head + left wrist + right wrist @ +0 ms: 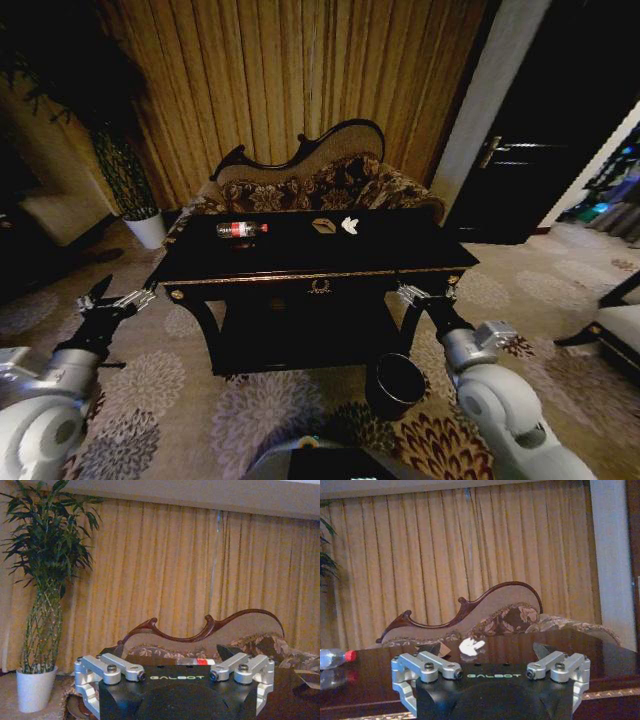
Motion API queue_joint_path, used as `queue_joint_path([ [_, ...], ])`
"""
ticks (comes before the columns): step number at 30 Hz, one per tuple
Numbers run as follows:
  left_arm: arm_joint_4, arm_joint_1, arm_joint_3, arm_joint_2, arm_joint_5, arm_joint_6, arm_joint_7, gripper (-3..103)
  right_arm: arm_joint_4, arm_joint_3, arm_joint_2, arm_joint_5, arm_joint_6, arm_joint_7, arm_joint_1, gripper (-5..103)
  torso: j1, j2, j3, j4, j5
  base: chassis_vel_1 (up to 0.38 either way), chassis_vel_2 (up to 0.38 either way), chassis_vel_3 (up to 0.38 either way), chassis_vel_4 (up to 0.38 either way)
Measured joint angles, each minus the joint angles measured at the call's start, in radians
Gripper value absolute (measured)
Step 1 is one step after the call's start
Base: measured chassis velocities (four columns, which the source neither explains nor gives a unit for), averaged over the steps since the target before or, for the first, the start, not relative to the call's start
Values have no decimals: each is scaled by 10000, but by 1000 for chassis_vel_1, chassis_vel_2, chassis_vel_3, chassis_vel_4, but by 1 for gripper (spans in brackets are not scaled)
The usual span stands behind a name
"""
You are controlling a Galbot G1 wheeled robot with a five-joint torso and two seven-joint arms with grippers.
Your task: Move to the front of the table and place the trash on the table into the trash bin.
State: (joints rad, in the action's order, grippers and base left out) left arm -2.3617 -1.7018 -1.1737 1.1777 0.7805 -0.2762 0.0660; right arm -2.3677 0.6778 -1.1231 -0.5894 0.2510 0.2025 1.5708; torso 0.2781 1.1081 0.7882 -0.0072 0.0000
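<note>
Three pieces of trash lie on the black worktop (pixel 400 250), none yet in the trash bin (pixel 396 384), so the clearing part of the task looks wholly undone. The approach, by contrast, appears close to finished: the robot faces the front of the worktop with its gold emblem about centred in the head view, though both hands sit short of the near edge, so a little more closing-in may be needed.

The clear plastic bottle (pixel 241 230) with its red label lies on its side toward the far left of the top. The small brown box-like piece (pixel 324 226) sits near the far middle, and the white crumpled scrap (pixel 349 225) lies just to its right, the two very near each other; whether they touch cannot be told. The trash bin stands on the carpet at the near right, beside the worktop's right front leg.

The left hand (pixel 118 303) is held out low at the left, off the worktop's near left corner, fingers spread wide and empty; the bottle is the nearest item to it, farther off and to its right. The right hand (pixel 425 294) hovers at the near right corner, likewise wide open and holding nothing, with the scrap and box beyond it to the far left and the bin just below and nearer.
</note>
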Motion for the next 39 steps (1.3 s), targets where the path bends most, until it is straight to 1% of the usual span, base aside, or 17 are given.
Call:
queue_joint_path([
  [6,-3,-8,-14,-10,-8,-1,-1,100,-7,-42,0,-2,-32,-30,-17,100,0,0,0,0,-1,-139,124,141,-131],
  [19,-17,-12,-25,6,-20,5,0,100,-3,-107,0,35,-42,-33,-12,100,5,-4,3,-1,1,-204,208,196,-199],
  [22,-26,-18,-23,18,-20,14,0,100,47,-130,71,41,-146,27,-31,100,5,-4,3,1,-1,-133,124,136,-141],
  [27,-51,-15,-23,26,-19,15,-1,100,176,-152,382,-90,-124,51,-141,100,6,-4,3,-2,-1,-30,38,36,-23],
  [29,-68,-31,-65,27,-15,1,-1,100,290,-221,571,-526,41,56,-368,100,1,-2,0,0,-1,0,0,0,0],
  [33,-103,-92,-174,44,-9,-12,-2,100,464,-349,772,-855,185,59,-640,100,-3,2,-1,1,1,0,0,0,0],
  [35,-158,-159,-268,139,-3,-34,-5,100,935,-566,1212,-1187,331,0,-1170,100,-3,1,-1,0,1,0,0,0,0],
  [36,-158,-159,-268,139,-3,-34,-5,100,935,-566,1212,-1187,331,0,-1170,100,-3,1,-1,0,1,0,0,0,0],
  [38,-201,-166,-258,226,-49,-49,-4,100,1467,-716,1591,-1285,397,-121,-1687,100,-1,0,1,1,1,0,0,0,0],
  [39,-201,-166,-258,226,-49,-49,-4,100,1467,-716,1591,-1285,397,-121,-1687,100,-1,0,1,1,1,0,0,0,0],
])
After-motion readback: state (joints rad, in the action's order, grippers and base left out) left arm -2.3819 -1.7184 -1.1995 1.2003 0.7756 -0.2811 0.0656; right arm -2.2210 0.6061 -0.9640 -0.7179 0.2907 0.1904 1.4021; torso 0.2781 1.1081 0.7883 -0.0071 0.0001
